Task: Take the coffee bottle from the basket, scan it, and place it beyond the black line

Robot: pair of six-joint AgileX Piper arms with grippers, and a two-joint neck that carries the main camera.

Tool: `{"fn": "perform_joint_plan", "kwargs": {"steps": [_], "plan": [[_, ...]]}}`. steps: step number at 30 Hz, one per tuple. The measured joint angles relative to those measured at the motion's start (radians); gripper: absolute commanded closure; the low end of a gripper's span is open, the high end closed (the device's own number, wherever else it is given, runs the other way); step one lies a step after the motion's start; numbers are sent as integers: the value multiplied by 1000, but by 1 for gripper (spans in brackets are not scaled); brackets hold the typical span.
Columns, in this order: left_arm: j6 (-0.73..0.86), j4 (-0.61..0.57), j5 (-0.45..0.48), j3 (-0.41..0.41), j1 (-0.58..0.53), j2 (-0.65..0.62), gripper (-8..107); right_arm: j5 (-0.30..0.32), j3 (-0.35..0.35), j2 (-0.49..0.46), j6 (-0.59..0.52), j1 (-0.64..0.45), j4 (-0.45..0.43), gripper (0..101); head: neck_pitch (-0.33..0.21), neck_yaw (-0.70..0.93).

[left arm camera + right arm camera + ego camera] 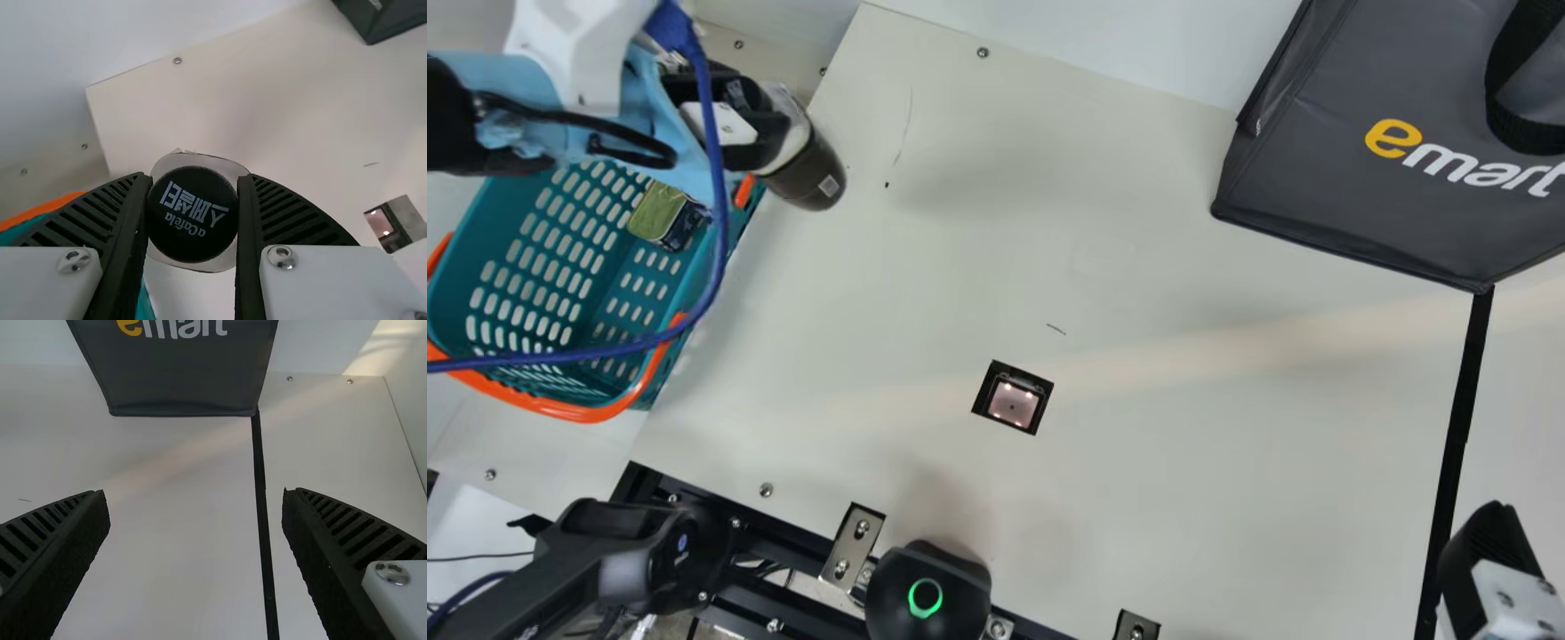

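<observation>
In the main view my left gripper (760, 120) is shut on the coffee bottle (807, 169), tilted above the table's left edge beside the basket (596, 267). The left wrist view has the bottle's black cap (192, 215) between the ribbed fingers of my left gripper (192, 220). At the main view's lower right is part of my right gripper (1489, 569), near the black line (1458, 427). My right gripper (197, 520) stands open in its wrist view, with the black line (261, 487) running between its fingers. The scanner window (1014, 402) lies in the middle of the table.
A dark shopping bag (1360, 160) stands at the table's back right. Inside the basket is a small green-topped item (660, 213). A blue cable (719, 213) loops from the left arm over the basket. A black device with a green ring (927, 591) sits at the front edge.
</observation>
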Motion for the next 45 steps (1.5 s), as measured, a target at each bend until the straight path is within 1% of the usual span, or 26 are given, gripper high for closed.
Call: {"fn": "perform_joint_plan", "kwargs": {"steps": [11,23,36,45], "plan": [[25,-4,-40,51,-190,-8,89,0,0,0,0,0,0,10,0,0],[75,-14,-72,119,-346,-14,89,-1,0,0,0,0,0,10,0,0],[132,-53,-126,161,-480,21,89,-1,0,0,0,0,0,10,0,0],[188,-92,-142,183,-532,52,89,-1,0,0,0,0,0,10,0,0]]}}
